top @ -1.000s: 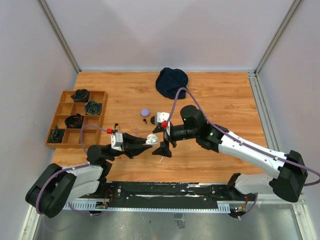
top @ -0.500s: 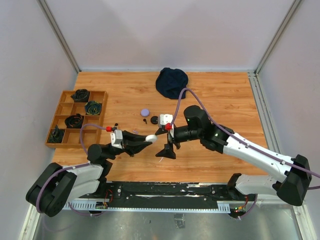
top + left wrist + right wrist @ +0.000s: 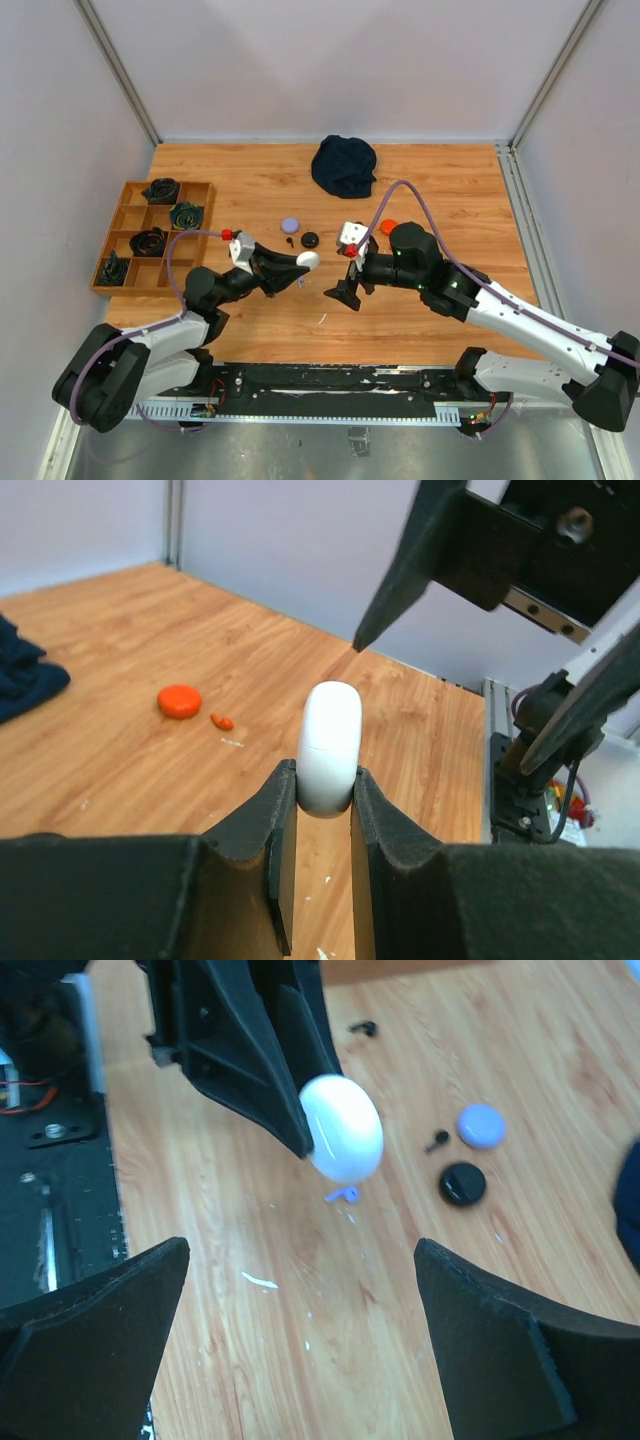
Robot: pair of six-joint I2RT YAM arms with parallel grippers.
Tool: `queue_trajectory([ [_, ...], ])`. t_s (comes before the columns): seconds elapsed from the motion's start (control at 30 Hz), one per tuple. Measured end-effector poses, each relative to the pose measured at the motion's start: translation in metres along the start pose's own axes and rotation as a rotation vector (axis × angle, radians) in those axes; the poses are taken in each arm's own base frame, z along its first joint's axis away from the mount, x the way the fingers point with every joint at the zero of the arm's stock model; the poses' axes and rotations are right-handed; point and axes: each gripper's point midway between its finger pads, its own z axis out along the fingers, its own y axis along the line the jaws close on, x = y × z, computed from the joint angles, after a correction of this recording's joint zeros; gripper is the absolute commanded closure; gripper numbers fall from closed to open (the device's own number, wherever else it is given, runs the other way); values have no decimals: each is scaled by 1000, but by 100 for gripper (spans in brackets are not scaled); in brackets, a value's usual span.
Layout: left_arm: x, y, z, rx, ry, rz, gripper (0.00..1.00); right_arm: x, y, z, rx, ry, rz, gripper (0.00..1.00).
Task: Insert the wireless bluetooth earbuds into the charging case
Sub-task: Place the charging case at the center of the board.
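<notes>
Left fingers [image 3: 282, 805] pinching a white charging case [image 3: 330, 742] edge-on, seam showing, case closed and held clear above the tabletop [image 3: 450, 190]. Right fingers [image 3: 95, 1320] spread wide with nothing between them, just beside the held case on its right, not touching it. Earbuds all down on the wood, apart from both pairs of fingers:
- purple earbud [image 3: 343, 1195] lying under the held case
- black earbud [image 3: 437, 1141] near the purple case [image 3: 481, 1125] and black case [image 3: 462, 1183]
- orange earbud [image 3: 222, 721] just beside the orange case [image 3: 180, 700]

Small white sliver [image 3: 258, 1280] on the wood, too small to identify. Dark cloth [image 3: 343, 165] at the far edge, compartment tray [image 3: 203, 240] at left
</notes>
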Motion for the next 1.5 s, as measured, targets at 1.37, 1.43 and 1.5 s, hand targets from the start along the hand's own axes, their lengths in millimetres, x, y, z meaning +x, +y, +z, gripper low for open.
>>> queue_trajectory([
  [1.37, 218, -11, 78, -486, 631, -758, 52, 84, -92, -85, 828, -90, 134, 2],
  [1.43, 216, -9, 80, -493, 621, -755, 49, 84, -92, -85, 829, -92, 134, 2],
  [1.5, 214, -8, 80, -502, 615, -751, 45, 83, -92, -85, 829, -94, 134, 2],
])
